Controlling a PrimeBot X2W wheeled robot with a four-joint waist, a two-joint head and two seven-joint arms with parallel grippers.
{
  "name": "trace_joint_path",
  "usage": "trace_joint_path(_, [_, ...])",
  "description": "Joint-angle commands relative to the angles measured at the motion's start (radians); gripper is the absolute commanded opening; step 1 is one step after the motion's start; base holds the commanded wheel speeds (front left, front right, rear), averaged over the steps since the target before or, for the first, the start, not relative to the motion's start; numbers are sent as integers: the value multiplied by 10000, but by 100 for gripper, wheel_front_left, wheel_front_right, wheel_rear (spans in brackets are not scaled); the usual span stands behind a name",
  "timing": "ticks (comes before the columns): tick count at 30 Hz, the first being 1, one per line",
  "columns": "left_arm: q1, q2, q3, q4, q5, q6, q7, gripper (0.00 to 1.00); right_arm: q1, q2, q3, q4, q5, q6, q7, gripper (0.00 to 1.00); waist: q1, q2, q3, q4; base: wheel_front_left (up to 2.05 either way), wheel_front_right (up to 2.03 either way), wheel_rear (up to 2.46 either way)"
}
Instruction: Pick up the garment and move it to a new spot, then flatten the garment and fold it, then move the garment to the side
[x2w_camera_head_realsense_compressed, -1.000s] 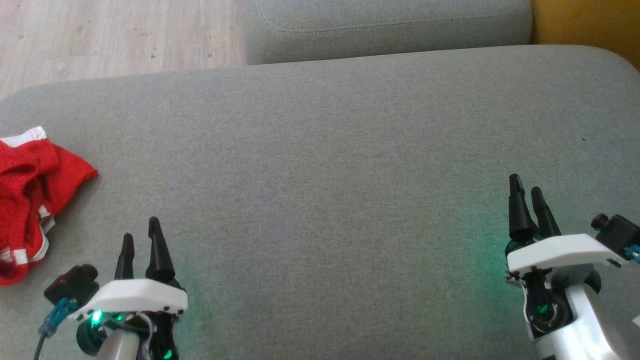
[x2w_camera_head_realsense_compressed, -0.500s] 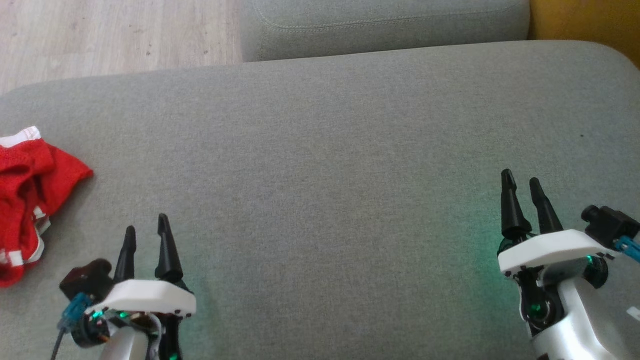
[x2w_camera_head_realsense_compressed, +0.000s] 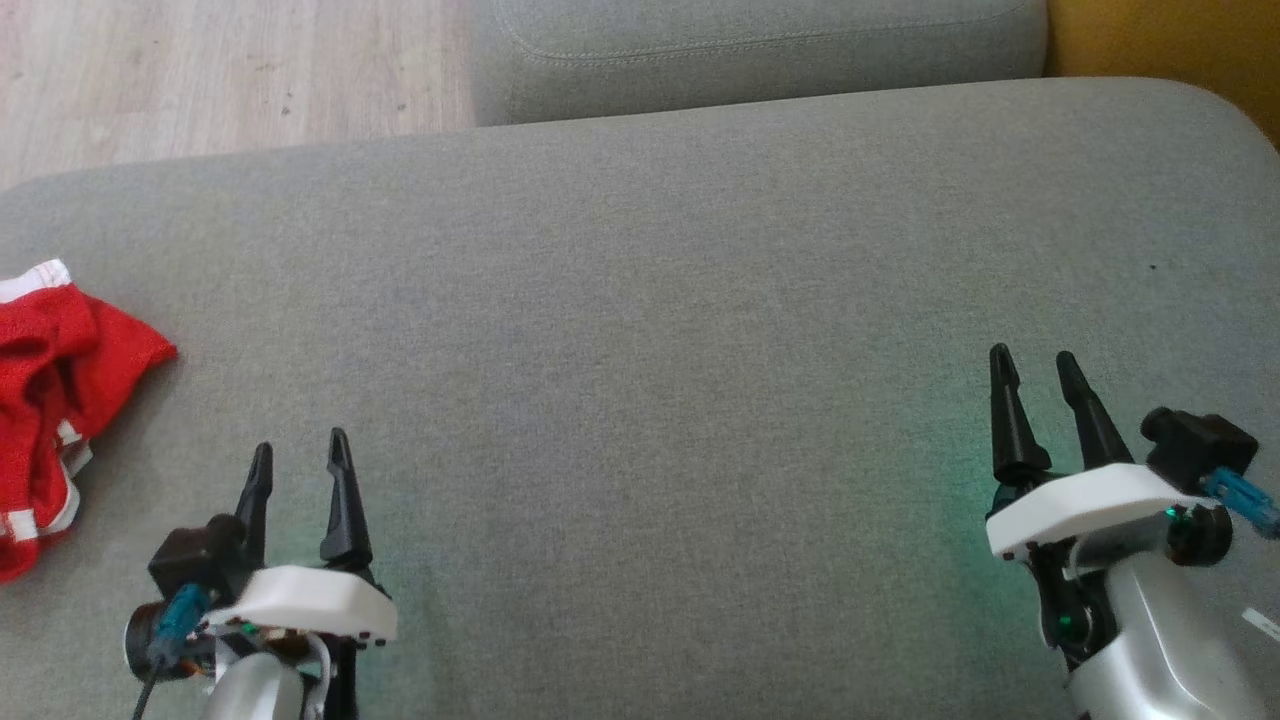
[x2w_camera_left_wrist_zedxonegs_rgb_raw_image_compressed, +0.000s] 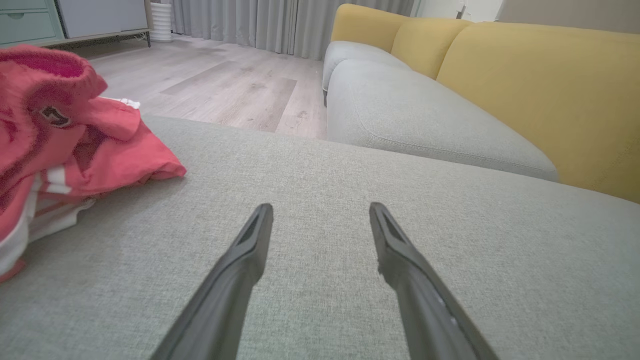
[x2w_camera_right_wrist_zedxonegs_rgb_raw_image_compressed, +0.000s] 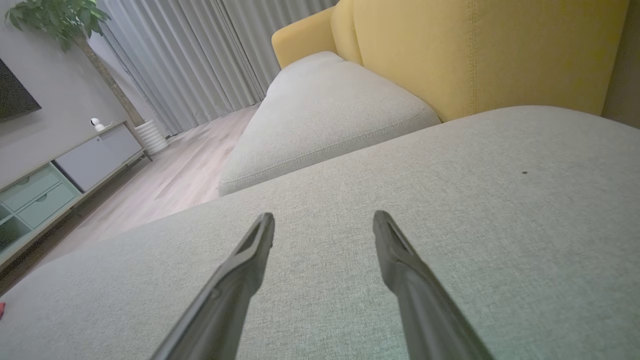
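Garment (x2w_camera_head_realsense_compressed: 45, 380) lies crumpled at the grey sofa seat's (x2w_camera_head_realsense_compressed: 650, 300) left edge, beyond my left gripper (x2w_camera_head_realsense_compressed: 300, 443), so I have it and the right gripper (x2w_camera_head_realsense_compressed: 1031, 354) spread wide and empty, ready to reach.

Slight drift of the whole head view, from a small turn of the camera to the right. Small roll of the left end effector (x2w_camera_head_realsense_compressed: 300, 440) at the wrist, fingertips now nearly level, a little further right. Similar roll of the right end effector (x2w_camera_head_realsense_compressed: 1032, 352), fingertips now almost side by side.
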Motion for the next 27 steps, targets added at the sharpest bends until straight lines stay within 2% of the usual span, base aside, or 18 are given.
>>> trace_joint_path(1, [-569, 228, 175, -257, 272, 65, -184, 100, -531, -174, 205, -240, -225, -4, -201, 100, 1, 0, 14, -7, 0, 0, 0])
trace_joint_path(27, [-396, 65, 332, 77, 3224, 384, -916, 100, -771, -169, 374, 564, -3132, -6, -929, 100, 1, 0, 150, -57, 0, 0, 0])
